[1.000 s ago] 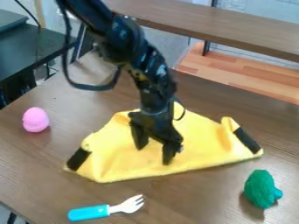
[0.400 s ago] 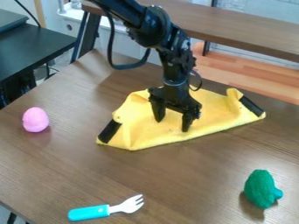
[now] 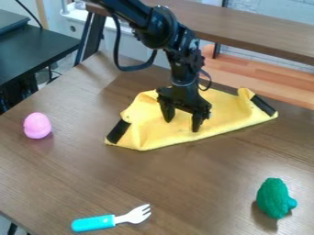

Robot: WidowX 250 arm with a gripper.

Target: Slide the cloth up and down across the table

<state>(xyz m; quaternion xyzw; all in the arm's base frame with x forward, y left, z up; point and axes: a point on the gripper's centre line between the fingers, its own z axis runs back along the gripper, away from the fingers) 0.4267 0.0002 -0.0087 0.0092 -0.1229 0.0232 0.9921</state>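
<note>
Firstly, with twelve o'clock at the top of the view, slide the cloth in one slow, even stroke, most likely toward six o'clock from here, then back toward twelve. Press just enough to drag by friction, not so hard as to scrape the counter or bunch the material. Move the end effector straight, without twisting, and turn back well before the fork at seven o'clock and the green toy between four and five. As for the state: open, with fingertips apart, seemingly pressed onto the cloth, although hard to confirm the contact from this angle. As for the cloth: directly beneath the end effector and spread out around it, with one dark patch near nine o'clock and a second dark patch between two and three.
</note>
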